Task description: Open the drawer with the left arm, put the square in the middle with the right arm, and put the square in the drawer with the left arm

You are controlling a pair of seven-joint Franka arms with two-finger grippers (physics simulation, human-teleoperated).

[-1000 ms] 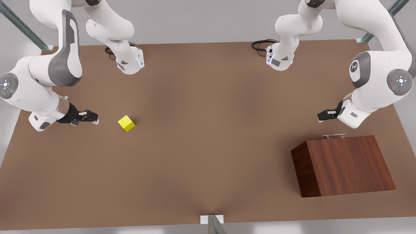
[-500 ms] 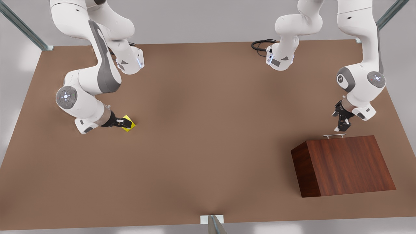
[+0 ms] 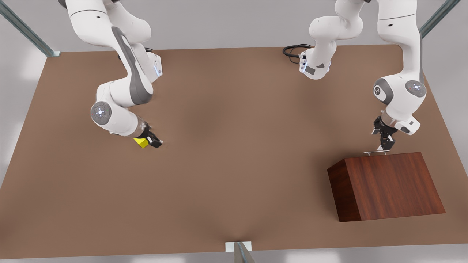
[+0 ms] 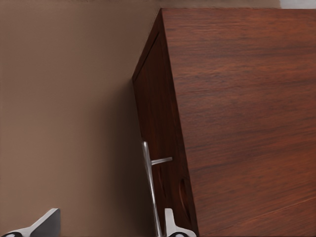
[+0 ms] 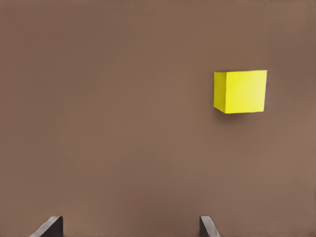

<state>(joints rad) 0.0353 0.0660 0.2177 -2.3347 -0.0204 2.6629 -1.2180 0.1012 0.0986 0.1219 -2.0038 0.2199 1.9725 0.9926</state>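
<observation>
Front view: yellow cube (image 3: 140, 142), rigid, light, flat-sided, best pinched across opposite faces, lies at 9 o'clock on the table (image 3: 234, 164) beside the right gripper (image 3: 155, 143), fingers spread and empty; left gripper (image 3: 384, 148), fingers spread, straddles the closed drawer's handle (image 3: 376, 152) at 3 o'clock.

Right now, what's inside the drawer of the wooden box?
Can't tell: the drawer is shut in its wooden box, hiding the inside. The left gripper is open at the handle. The yellow cube sits on the table by the open right gripper.
</observation>
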